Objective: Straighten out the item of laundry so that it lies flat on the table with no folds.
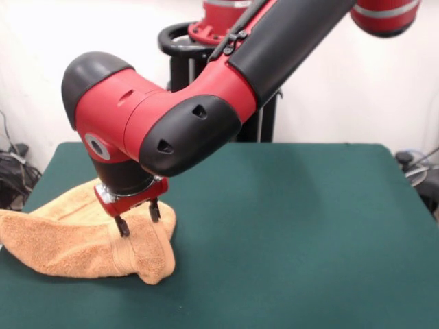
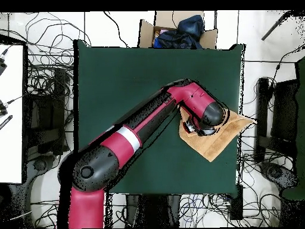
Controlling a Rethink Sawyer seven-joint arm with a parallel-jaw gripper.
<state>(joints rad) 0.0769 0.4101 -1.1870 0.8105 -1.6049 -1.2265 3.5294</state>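
Towel (image 1: pixel 75 236) bunched at green table (image 1: pixel 288 233) edge, claw (image 1: pixel 138 218) open above, cables on floor (image 2: pixel 41 77)

Towel (image 2: pixel 219 142) partly under arm (image 2: pixel 143 128)

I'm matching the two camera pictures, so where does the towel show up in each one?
Front view: the towel lies at lower left, folded, hanging over the table's left edge.
Overhead view: the towel lies at middle right, a corner past the table's right edge.
Shared landmark: the claw, open, just above the towel.
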